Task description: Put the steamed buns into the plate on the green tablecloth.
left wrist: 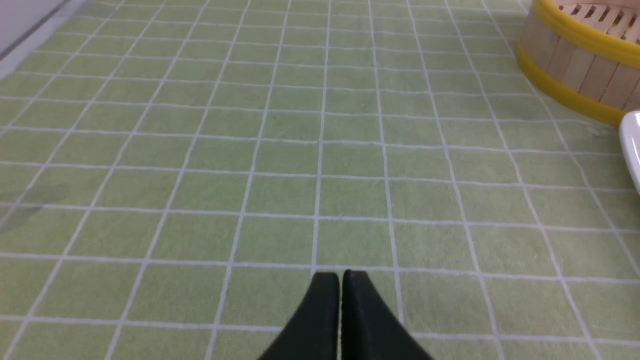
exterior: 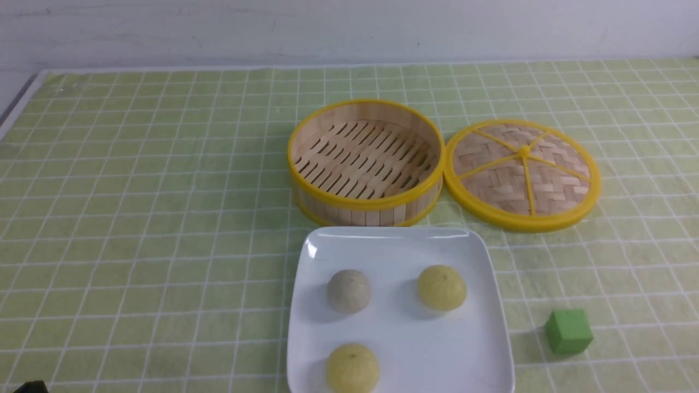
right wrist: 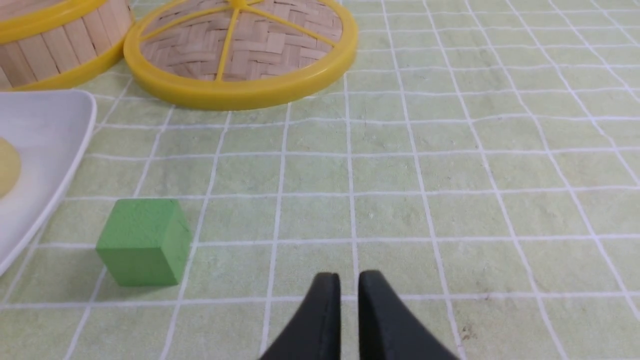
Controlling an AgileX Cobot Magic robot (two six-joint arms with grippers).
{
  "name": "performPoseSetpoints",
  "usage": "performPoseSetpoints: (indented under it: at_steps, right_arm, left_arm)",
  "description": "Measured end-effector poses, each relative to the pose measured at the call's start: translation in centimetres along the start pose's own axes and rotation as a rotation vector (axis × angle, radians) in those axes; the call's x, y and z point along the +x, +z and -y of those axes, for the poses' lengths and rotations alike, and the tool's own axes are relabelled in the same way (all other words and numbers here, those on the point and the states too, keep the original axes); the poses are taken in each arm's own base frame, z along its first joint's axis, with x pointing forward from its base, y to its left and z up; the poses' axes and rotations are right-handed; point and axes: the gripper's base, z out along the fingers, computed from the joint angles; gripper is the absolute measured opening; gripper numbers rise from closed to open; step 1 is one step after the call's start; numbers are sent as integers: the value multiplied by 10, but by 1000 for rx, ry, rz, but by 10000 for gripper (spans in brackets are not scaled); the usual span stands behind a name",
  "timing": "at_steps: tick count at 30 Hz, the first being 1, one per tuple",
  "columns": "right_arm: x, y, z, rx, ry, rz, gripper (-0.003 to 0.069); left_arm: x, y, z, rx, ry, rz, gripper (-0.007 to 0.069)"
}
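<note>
Left claw pinched shut and right claw narrowly parted, both empty over the light green gridded tablecloth; three small domed steamed buns sit on the glossy white square plate, so the job looks finished, calling only for retreat.

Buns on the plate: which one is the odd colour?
The greyish-beige bun, on the plate's left side, nearer the steamer. The other two buns are pale yellow, one to its right, one nearer the robot.
</note>
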Motion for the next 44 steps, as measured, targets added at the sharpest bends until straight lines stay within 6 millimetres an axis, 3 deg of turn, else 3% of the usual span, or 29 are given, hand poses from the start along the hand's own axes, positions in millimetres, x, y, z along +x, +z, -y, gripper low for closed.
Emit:
performPoseSetpoints:
  at_steps: [44]
  right_arm:
    - [0,0,0,0,-1,0,120]
  left_arm:
    - [0,0,0,-3,16,-4,52]
